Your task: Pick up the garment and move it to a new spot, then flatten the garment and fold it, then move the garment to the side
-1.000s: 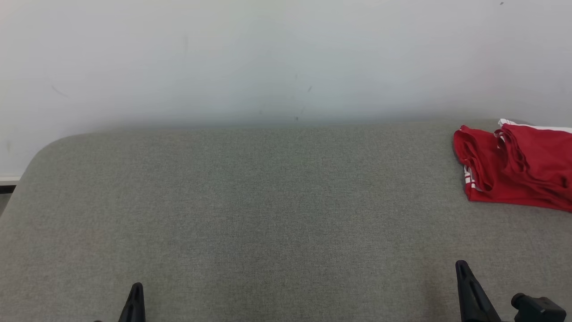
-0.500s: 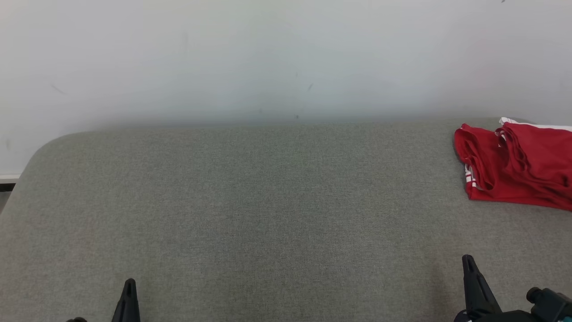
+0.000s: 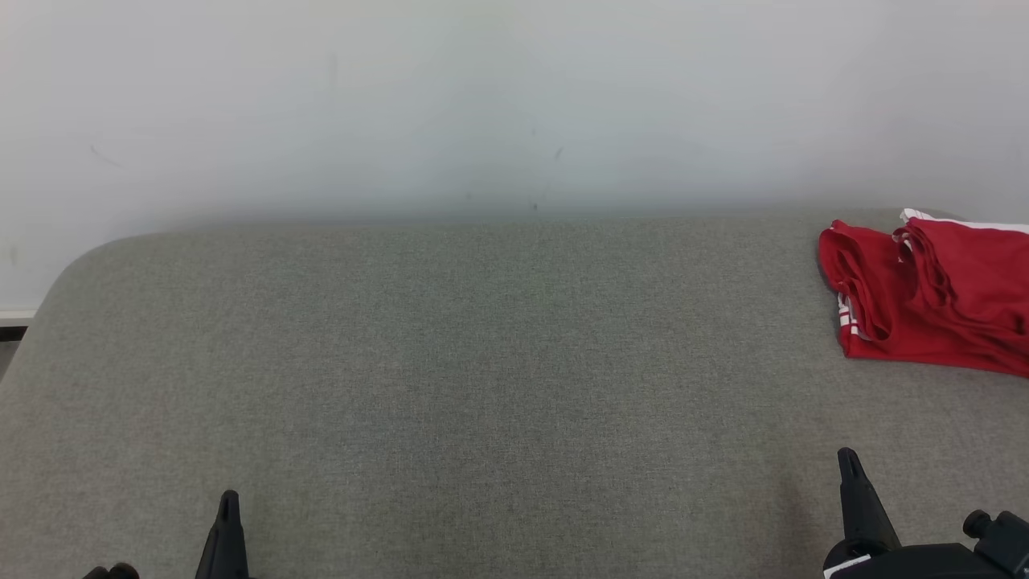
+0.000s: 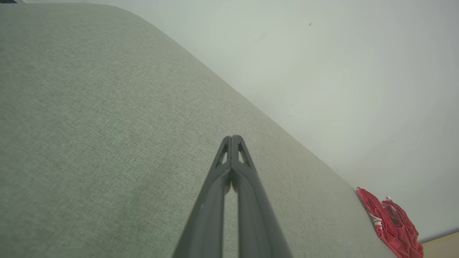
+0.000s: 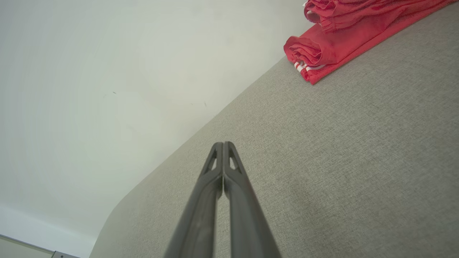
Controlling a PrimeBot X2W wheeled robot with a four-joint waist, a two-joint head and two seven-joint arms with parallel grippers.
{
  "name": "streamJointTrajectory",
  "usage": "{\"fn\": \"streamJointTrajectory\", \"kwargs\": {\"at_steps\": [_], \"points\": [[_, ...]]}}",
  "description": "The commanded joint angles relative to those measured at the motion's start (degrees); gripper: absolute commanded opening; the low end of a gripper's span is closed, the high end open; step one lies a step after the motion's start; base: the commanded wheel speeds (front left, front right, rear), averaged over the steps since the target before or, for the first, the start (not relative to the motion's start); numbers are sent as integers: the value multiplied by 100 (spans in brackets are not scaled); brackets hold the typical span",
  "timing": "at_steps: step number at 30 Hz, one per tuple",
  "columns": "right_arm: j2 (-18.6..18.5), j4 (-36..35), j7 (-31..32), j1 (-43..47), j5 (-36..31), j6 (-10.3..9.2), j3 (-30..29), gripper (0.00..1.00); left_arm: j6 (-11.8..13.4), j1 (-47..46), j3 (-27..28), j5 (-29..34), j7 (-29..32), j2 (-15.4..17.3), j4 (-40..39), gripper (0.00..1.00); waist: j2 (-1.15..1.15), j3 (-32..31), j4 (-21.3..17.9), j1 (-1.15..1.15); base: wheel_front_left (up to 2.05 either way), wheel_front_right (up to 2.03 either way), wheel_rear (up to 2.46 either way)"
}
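Left gripper (image 4: pixel 232 137) and my right gripper (image 5: pixel 223 143) are pressed together; red, white-striped garment (image 3: pixel 932 297) lies apparently folded on the table (image 3: pixel 482 362).

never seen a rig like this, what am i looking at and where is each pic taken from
It is a two-armed robot at a grey fabric-covered table. The wide picture comes from its head camera, looking down; the dark spikes at the bottom are its left tool and right tool. The other two come from cameras on each wrist, looking along that tool's fingers, which are pressed together and hold nothing. A red garment with white stripes lies bunched at the table's far right, near the white wall, untouched.
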Motion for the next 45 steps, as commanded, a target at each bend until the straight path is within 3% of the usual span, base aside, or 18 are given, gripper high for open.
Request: {"fn": "streamJointTrajectory", "kwargs": {"at_steps": [1, 45], "points": [[5, -48, 32, -133, 151, -4, -35, 0, 3, -156, 30, -191, 35, 5, -58, 0, -1, 2, 0, -1, 0, 0, 0], [99, 156, 614, -504, 2819, -9, -278, 0, 7, -467, 178, -2987, 757, -49, -3, 0, -1, 99, 13, -1, 0, 0, 0]]}}
